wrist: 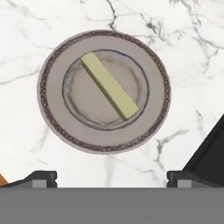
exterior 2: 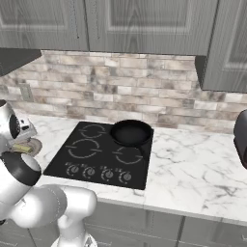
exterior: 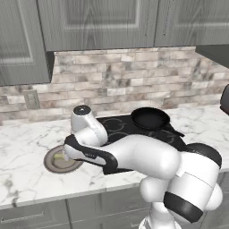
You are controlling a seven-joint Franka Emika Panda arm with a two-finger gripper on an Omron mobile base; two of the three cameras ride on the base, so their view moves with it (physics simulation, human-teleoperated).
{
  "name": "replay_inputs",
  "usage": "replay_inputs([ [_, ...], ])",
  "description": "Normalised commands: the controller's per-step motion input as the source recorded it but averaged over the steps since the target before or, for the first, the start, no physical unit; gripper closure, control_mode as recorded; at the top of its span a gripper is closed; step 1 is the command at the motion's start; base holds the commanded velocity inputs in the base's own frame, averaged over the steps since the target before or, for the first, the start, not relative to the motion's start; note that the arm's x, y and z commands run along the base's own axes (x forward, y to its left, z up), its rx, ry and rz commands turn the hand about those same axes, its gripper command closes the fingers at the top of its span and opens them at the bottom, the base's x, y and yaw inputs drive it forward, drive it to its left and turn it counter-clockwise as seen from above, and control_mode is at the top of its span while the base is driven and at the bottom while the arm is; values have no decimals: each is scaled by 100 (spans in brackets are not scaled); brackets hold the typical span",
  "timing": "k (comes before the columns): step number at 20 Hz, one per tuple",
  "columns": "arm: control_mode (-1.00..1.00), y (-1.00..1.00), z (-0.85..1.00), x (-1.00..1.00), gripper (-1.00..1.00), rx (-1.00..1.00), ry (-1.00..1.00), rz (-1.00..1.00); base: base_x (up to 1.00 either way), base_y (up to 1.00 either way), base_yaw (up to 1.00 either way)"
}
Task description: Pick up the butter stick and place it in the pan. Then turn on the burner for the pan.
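Status check, arm hanging over the left counter. In the hand view the butter stick [wrist: 110, 85] lies diagonally across the middle of the grey-brown plate [wrist: 52, 114], flat and untouched. The plate sits on the white marble counter [wrist: 183, 52], just left of the black cooktop [exterior 2: 96, 159].

Gripper [wrist: 111, 177]: both dark fingertips [wrist: 41, 178] show at the bottom of the hand view, set wide apart, with nothing between them. I read it as spread and empty, hovering above the plate and clear of the butter.

The pan [exterior 2: 131, 132] sits on the rear right ring of the cooktop, dark inside and empty as far as I can tell. In the left base view the pan [exterior: 150, 118] is well apart from the plate [exterior: 53, 164], with the arm's forearm reaching across toward the plate.

Progress, my judgement: nothing of the task is done yet. Left to do: descend, line the fingers up across the stick's narrow width, close, lift, carry it to the pan, release. Then the burner knobs [exterior 2: 99, 173] along the cooktop's front edge; which one drives the pan's ring I cannot tell from here.
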Motion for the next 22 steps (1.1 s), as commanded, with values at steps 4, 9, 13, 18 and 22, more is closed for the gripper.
replay_inputs([
  [4,-100,34,-32,18,-100,-3,0,5,0,0,0],
  [9,-100,23,-17,26,-100,-1,0,1,0,0,0],
  [13,-100,26,-15,24,-100,-1,0,0,0,0,0],
  [18,-100,23,-21,10,-100,-2,0,0,0,0,0],
  [22,-100,10,-17,5,-100,0,0,0,0,0,0],
])
